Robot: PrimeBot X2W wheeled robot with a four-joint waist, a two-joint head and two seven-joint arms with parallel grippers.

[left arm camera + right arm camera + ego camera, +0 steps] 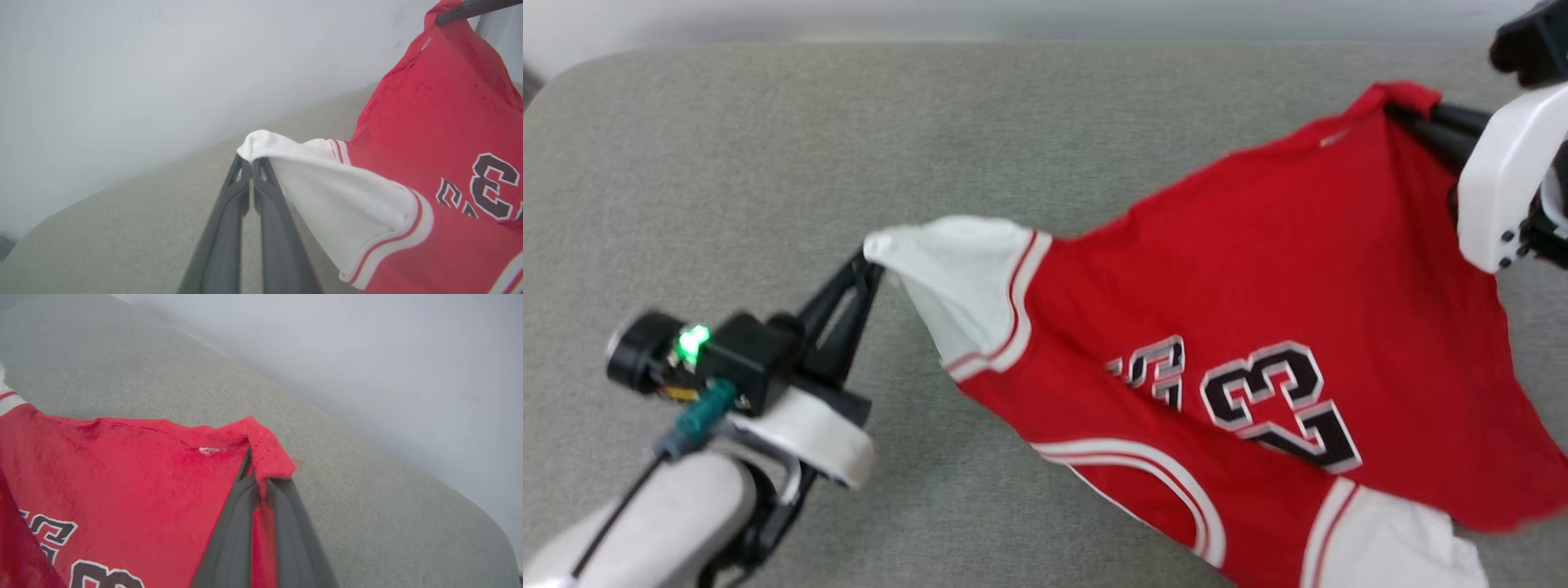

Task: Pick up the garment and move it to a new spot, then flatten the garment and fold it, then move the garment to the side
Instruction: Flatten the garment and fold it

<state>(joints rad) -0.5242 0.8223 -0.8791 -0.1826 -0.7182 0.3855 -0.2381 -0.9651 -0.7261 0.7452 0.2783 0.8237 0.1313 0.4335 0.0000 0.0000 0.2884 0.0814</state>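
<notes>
The garment (1258,269), a red jersey with white sleeves and a black "23", hangs stretched between my two grippers above the grey table. My left gripper (870,257) is shut on the tip of a white sleeve (327,183), at the left of the head view. My right gripper (1401,110) is shut on a red corner of the hem at the upper right. In the left wrist view the dark fingers (255,163) pinch the sleeve edge. The right wrist view shows red cloth (261,453) folded over my closed fingertips. The garment's lower part sags toward the near right.
A grey fabric-covered table (768,147) with rounded corners spreads under everything. A pale wall (163,61) rises behind its far edge. My left forearm (645,514) lies at the lower left of the head view.
</notes>
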